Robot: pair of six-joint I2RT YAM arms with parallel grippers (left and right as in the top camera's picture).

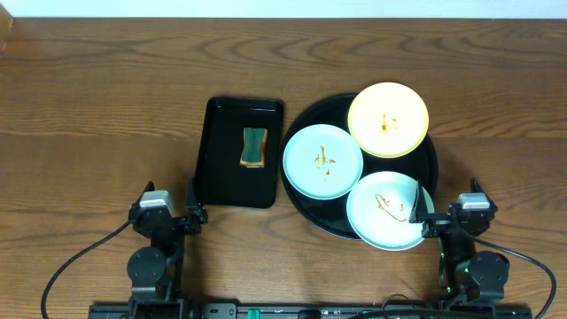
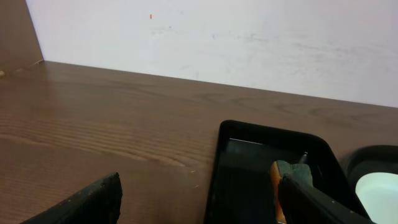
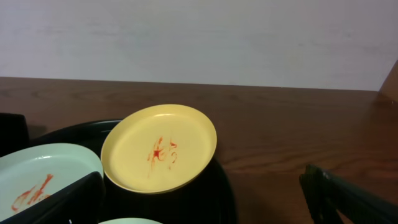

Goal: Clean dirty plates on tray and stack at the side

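Observation:
Three sauce-smeared plates lie on the round black tray point(image 1: 301, 211): a pale yellow plate point(image 1: 388, 120) at the back, a mint plate point(image 1: 322, 160) on the left, and a mint plate point(image 1: 381, 213) at the front. My right gripper point(image 1: 449, 208) is open and empty at the tray's front right, its left finger over the front plate's edge. The right wrist view shows the yellow plate point(image 3: 158, 149), the left mint plate point(image 3: 37, 177), the tray point(image 3: 214, 193) and the open jaws point(image 3: 199, 205). My left gripper point(image 1: 168, 211) is open and empty near the front edge.
A rectangular black tray point(image 1: 221, 168) left of the round tray holds a green and orange sponge point(image 1: 253, 147). The left wrist view shows this tray point(image 2: 249, 180), the sponge point(image 2: 281, 171) and my open left jaws point(image 2: 199, 205). Bare wood lies on the left and far right.

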